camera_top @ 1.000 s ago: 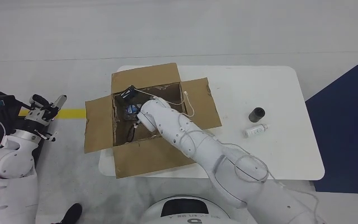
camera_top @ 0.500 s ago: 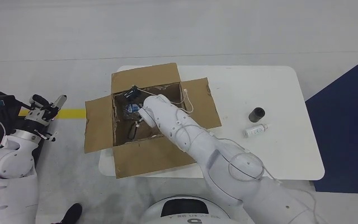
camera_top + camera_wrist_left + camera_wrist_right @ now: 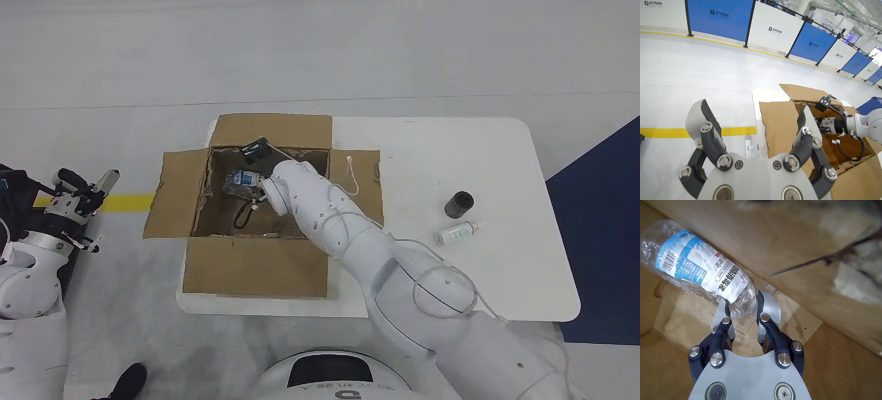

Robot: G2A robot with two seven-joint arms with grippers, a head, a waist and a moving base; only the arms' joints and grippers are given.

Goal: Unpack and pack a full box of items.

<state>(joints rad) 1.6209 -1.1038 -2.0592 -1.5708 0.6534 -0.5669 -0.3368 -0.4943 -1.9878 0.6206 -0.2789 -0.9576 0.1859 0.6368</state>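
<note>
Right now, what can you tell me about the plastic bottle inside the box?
The bottle is clear, crinkled plastic with a blue-and-white label wrapped round its middle. It is tilted inside the cardboard box, close to a wall. The right gripper is closing around its narrowing end; the cap is hidden. Whether it touches the box floor I cannot tell.

Bottle point(image 3: 702, 270) in end effector point(image 3: 742, 306) (crumpled)

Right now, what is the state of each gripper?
Left gripper: open, holding nothing.
Right gripper: partly open, closing around the plastic bottle inside the cardboard box.
</note>
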